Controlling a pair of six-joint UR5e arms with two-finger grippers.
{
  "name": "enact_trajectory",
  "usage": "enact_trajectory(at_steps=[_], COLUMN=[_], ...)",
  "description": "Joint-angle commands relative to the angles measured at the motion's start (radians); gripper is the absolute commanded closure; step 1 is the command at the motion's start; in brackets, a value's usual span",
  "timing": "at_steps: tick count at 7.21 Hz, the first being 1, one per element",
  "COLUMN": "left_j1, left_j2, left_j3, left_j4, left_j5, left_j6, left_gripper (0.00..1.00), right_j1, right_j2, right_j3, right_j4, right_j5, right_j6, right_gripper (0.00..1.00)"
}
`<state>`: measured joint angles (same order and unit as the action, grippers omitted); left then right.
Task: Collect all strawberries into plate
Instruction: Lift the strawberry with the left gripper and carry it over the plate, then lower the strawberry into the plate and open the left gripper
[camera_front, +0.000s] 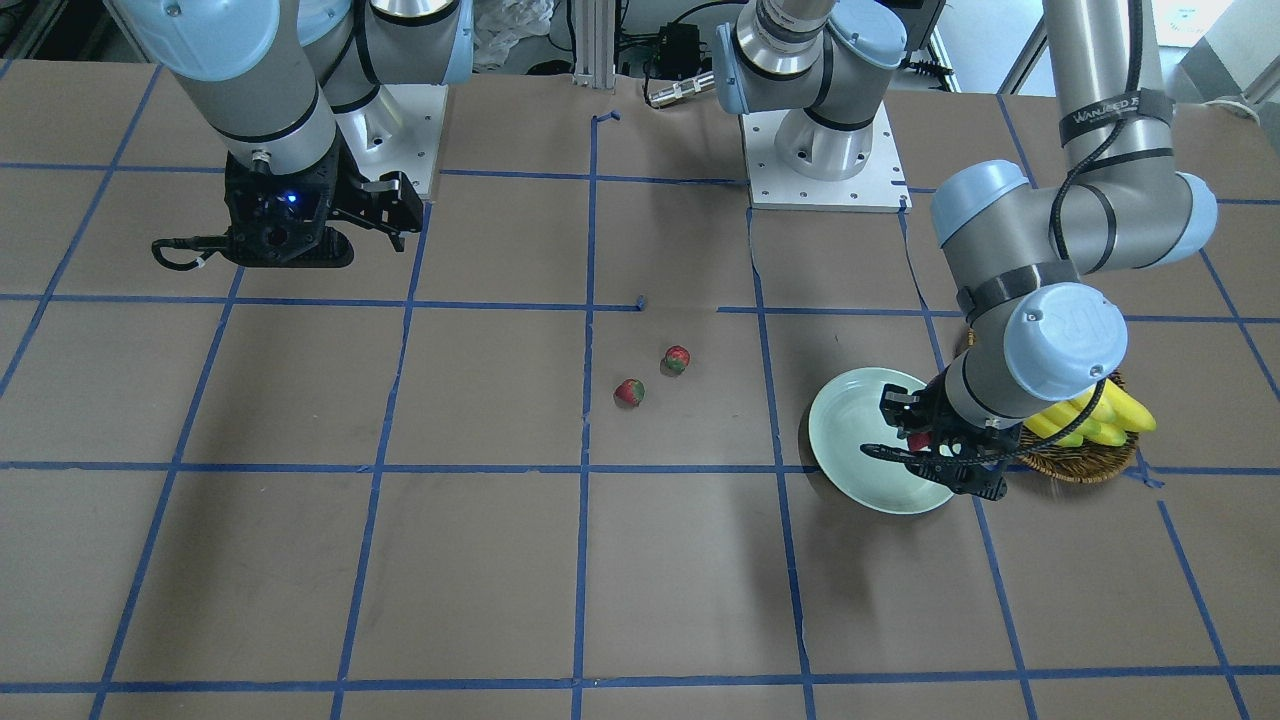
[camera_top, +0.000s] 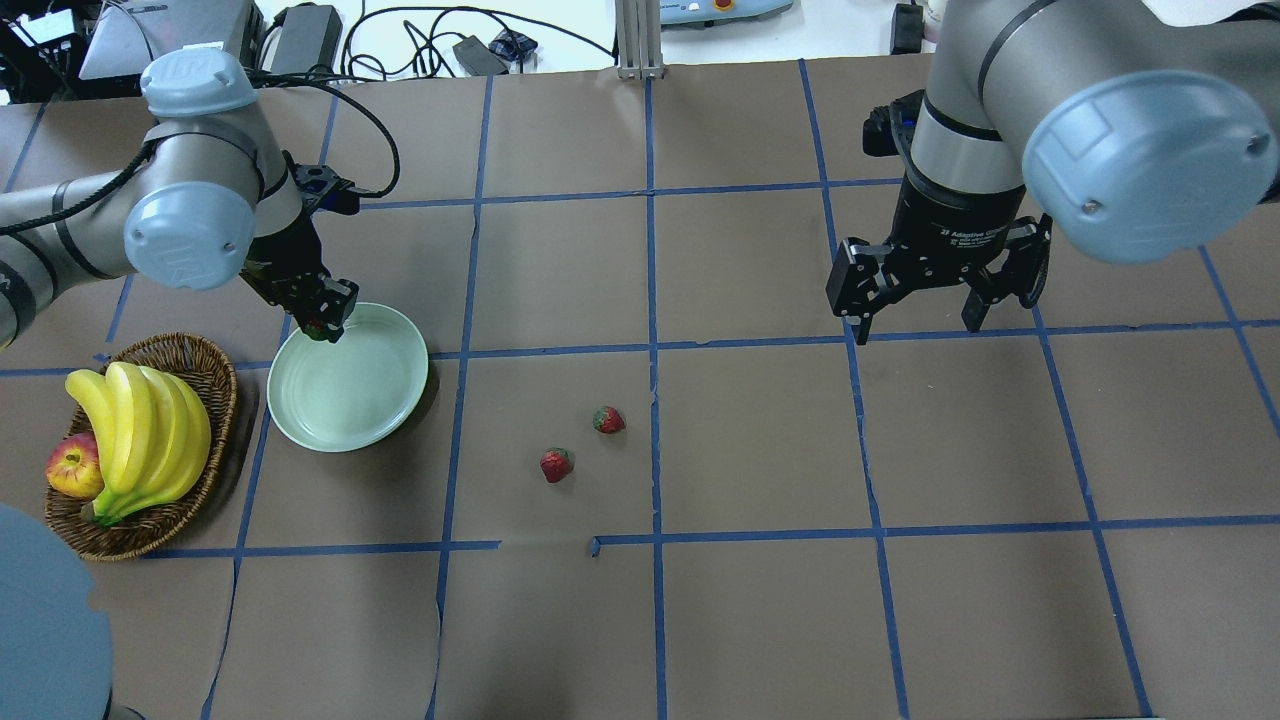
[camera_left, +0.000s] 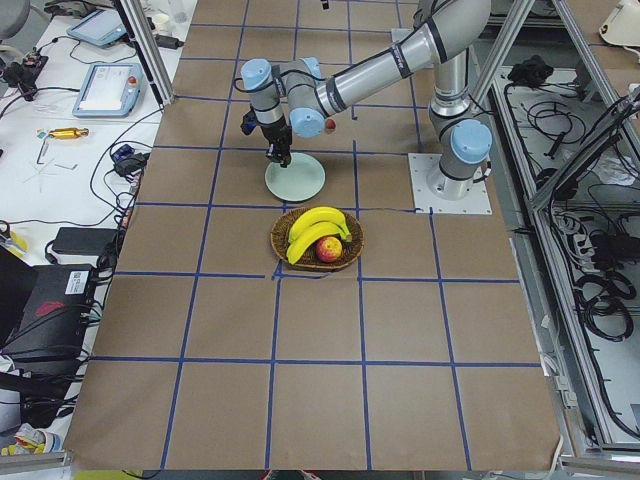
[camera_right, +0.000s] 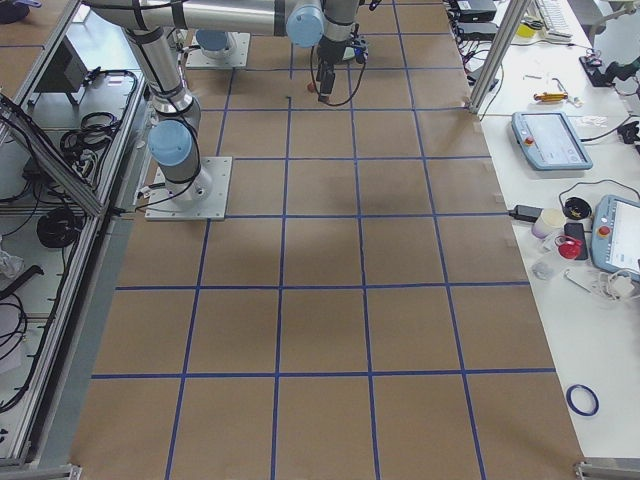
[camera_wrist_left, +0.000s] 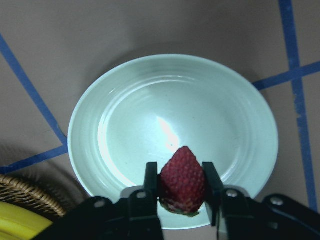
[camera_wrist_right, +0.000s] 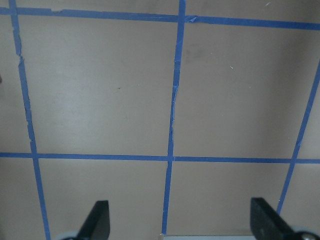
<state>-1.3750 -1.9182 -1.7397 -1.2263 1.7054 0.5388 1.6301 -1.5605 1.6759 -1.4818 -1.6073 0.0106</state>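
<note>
My left gripper (camera_top: 318, 325) is shut on a red strawberry (camera_wrist_left: 183, 180) and holds it above the rim of the pale mint-green plate (camera_top: 385, 400). The plate (camera_wrist_left: 125, 100) is empty in the left wrist view, and it also shows in the front-facing view (camera_front: 850, 440). Two more strawberries (camera_top: 609, 419) (camera_top: 556, 464) lie on the brown table to the right of the plate; they also show in the front-facing view (camera_front: 677, 359) (camera_front: 629, 392). My right gripper (camera_top: 918, 312) is open and empty, hovering over bare table far from the fruit; its fingertips (camera_wrist_right: 97, 220) show spread wide in the right wrist view.
A brown wicker basket (camera_top: 215, 380) with bananas (camera_top: 140, 430) and a red-yellow apple (camera_top: 73, 468) stands just left of the plate. Blue tape lines grid the table. Cables and devices lie beyond the far edge.
</note>
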Motion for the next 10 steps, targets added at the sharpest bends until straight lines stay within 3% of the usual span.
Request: enact_trajectory(at_steps=[1, 5, 6, 8, 10], left_j1=[0.017, 0.017, 0.017, 0.017, -0.025], left_j2=[-0.007, -0.022, -0.022, -0.018, 0.013], left_j3=[-0.015, -0.047, -0.049, -0.046, -0.038], left_j4=[0.002, 0.002, 0.004, 0.005, 0.013], left_j5=[0.035, 0.037, 0.036, 0.039, 0.023], left_j6=[0.029, 0.026, 0.021, 0.024, 0.004], left_gripper=[1.0, 0.98, 0.37, 0.11, 0.0], right_j1=[0.001, 0.001, 0.001, 0.001, 0.001], right_j2=[0.0, 0.011, 0.013, 0.013, 0.013], right_j3=[0.001, 0.001, 0.001, 0.001, 0.001], right_j4=[0.0, -0.003, -0.008, -0.008, -0.008], right_j5=[0.0, 0.001, 0.001, 0.001, 0.001], right_j6=[0.0, 0.0, 0.0, -0.001, 0.0], right_gripper=[0.0, 0.0, 0.0, 0.0, 0.0])
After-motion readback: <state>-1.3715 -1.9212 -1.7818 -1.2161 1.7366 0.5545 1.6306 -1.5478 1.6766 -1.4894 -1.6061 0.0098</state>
